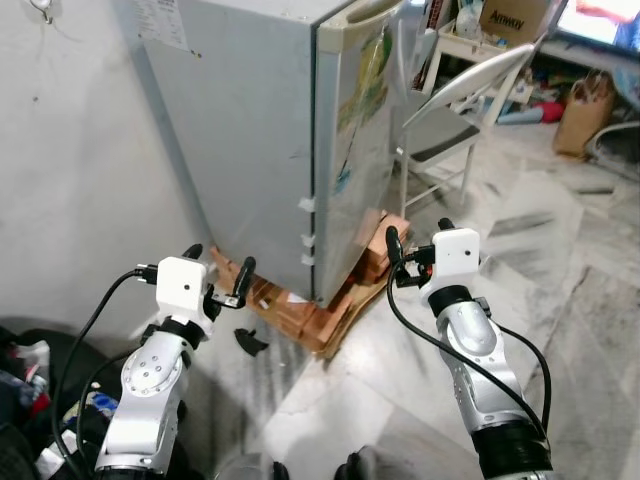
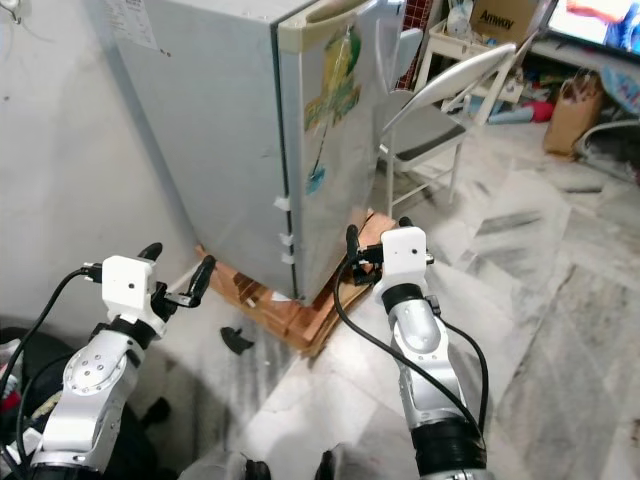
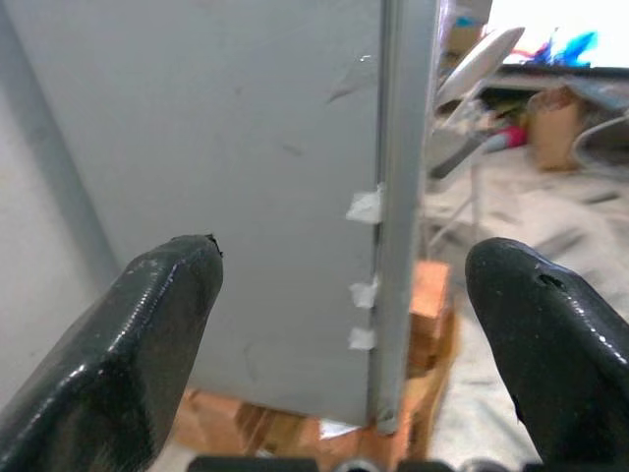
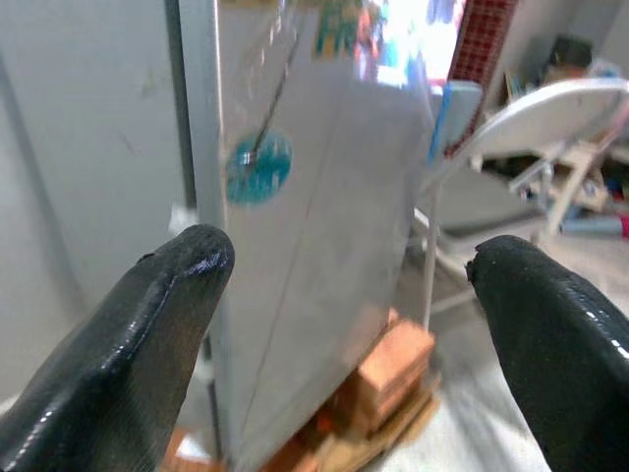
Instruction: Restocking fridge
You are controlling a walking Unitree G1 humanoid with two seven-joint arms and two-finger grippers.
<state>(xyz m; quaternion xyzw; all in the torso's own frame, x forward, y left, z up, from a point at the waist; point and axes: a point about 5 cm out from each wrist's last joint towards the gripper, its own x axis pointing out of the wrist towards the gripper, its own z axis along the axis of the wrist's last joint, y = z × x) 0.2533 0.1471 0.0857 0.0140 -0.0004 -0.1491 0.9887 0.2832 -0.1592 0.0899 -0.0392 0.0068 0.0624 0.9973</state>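
So we're standing at the corner of the fridge (image 1: 260, 130), a grey one with its door shut, looking down at it from the side. It sits on a low stack of wooden boards (image 1: 300, 315) with a couple of bricks (image 1: 378, 250) tucked under the door side.

Our left gripper (image 1: 218, 275) is raised out in front with its fingers (image 3: 147, 334) spread wide and nothing between them. Looking along those fingers, the fridge's plain grey side wall and its front corner edge land right in the gap, with three bits of white tape (image 3: 364, 206) stuck down that edge. The fridge is ahead of the fingertips, not touching them.

Our right gripper (image 1: 415, 245) is up as well, also spread wide and holding nothing. Between its fingers (image 4: 147, 334) we get the fridge door face, with a round teal sticker (image 4: 258, 167) closer to one finger and the bricks lower down in the gap. Again the door is beyond the fingertips, no contact that we can see.

Past the right fingers there's a white folding chair (image 1: 465, 95) just beside the fridge door, and further back a brown paper bag (image 1: 583, 115) on the marble floor (image 1: 560, 290). On the left side is a white wall (image 1: 70, 170), and a small black scrap (image 1: 250, 342) lies on the floor just below the left fingers.
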